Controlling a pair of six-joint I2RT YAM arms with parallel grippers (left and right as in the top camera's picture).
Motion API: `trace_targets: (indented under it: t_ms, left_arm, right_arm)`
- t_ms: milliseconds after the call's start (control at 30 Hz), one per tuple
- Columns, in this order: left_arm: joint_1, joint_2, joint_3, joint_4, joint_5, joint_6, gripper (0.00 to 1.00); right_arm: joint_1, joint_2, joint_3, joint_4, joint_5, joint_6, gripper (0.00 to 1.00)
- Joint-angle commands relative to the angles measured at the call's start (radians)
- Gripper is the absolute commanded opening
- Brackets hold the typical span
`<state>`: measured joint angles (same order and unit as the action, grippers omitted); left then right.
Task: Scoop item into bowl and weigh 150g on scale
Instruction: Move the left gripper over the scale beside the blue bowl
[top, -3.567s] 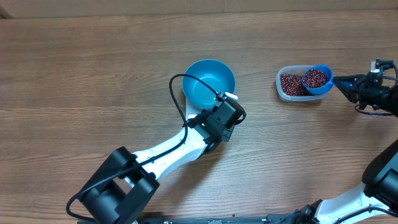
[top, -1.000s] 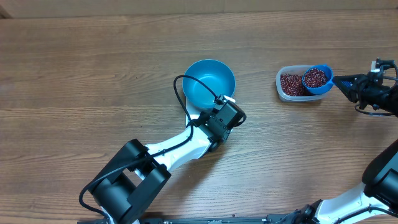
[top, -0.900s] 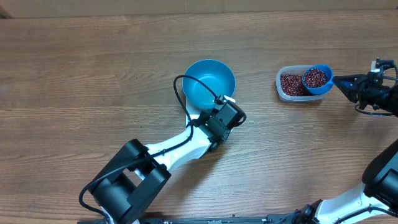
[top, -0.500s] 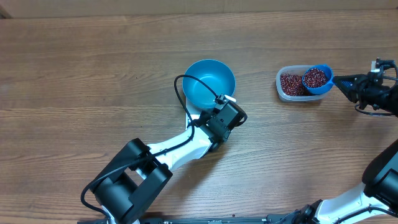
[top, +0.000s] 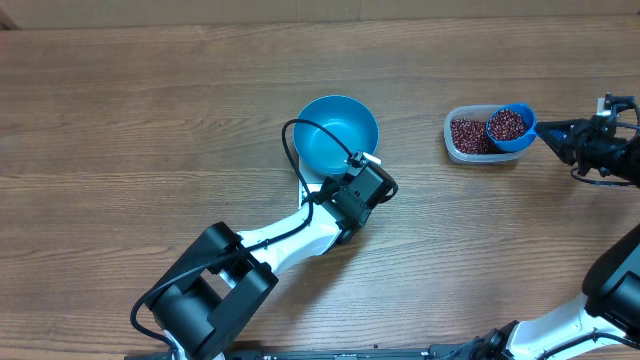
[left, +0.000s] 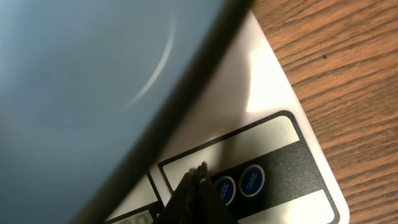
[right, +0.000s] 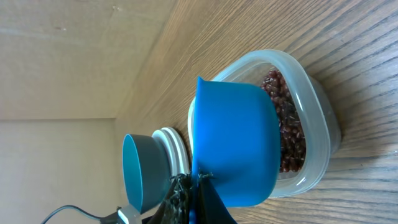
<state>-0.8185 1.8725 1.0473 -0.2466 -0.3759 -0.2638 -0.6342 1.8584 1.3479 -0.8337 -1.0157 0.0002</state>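
The blue bowl (top: 338, 133) stands on the white scale (top: 312, 180), which is mostly hidden under it and my left arm. My left gripper (top: 368, 157) is shut and empty. Its tips (left: 200, 169) rest on the scale's (left: 249, 106) front panel, just left of the two round blue buttons (left: 238, 185), with the bowl's wall (left: 81, 81) looming above. My right gripper (top: 550, 129) is shut on the handle of a blue scoop (top: 510, 127). The scoop is heaped with red-brown beans (top: 508, 123) and hangs over the clear tub (top: 468, 135). The right wrist view shows the scoop's underside (right: 233, 146).
The clear tub (right: 311, 124) holds more beans (right: 287, 127) and sits right of the bowl (right: 140, 171) with bare wood between them. My left arm (top: 270, 240) stretches from the front edge to the scale. A black cable (top: 292, 150) loops over the bowl's left side.
Neither gripper, the scoop nor the bowl has visibly moved. Only the rear links of the left arm have shifted slightly.
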Motion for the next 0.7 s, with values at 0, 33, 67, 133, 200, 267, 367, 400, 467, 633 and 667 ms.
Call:
trace_targets:
  t_ms: [0, 33, 67, 133, 200, 267, 367, 400, 467, 633, 667]
  left_arm:
    - [-0.013, -0.011, 0.016, -0.015, 0.009, 0.043, 0.04]
    - [-0.013, -0.041, 0.019, -0.016, 0.011, 0.039, 0.04]
    - [-0.013, -0.085, 0.027, -0.029, 0.024, 0.039, 0.04]
    - [-0.013, -0.138, 0.044, -0.059, 0.063, 0.025, 0.04]
    - [-0.013, -0.195, 0.066, -0.100, 0.100, -0.007, 0.04]
    - [-0.013, -0.251, 0.091, -0.150, 0.130, -0.034, 0.04]
    - [-0.010, -0.311, 0.126, -0.225, 0.133, -0.058, 0.04]
    - [-0.006, -0.325, 0.141, -0.251, 0.133, -0.059, 0.04]
    - [0.005, -0.340, 0.188, -0.326, 0.133, -0.085, 0.04]
    - [0.055, -0.340, 0.278, -0.496, 0.178, -0.166, 0.04]
    - [0.067, -0.340, 0.279, -0.514, 0.193, -0.181, 0.04]
  right_arm:
    - [-0.001, 0.001, -0.005, 0.006, -0.016, -0.007, 0.04]
    - [-0.001, 0.001, -0.005, 0.006, -0.016, -0.007, 0.04]
    - [-0.001, 0.001, -0.005, 0.006, -0.016, -0.007, 0.04]
    - [-0.001, 0.001, -0.005, 0.006, -0.016, -0.007, 0.04]
    - [-0.001, 0.001, -0.005, 0.006, -0.016, -0.007, 0.04]
    - [-0.001, 0.001, -0.005, 0.006, -0.016, -0.007, 0.04]
    - [-0.001, 0.001, -0.005, 0.005, -0.016, -0.007, 0.04]
    - [-0.001, 0.001, -0.005, 0.005, -0.016, -0.007, 0.04]
    - [-0.001, 0.001, -0.004, 0.003, -0.016, -0.007, 0.04]
    - [-0.001, 0.001, -0.005, 0.002, -0.013, -0.007, 0.04]
    - [-0.001, 0.001, -0.005, 0.002, -0.013, -0.007, 0.04]
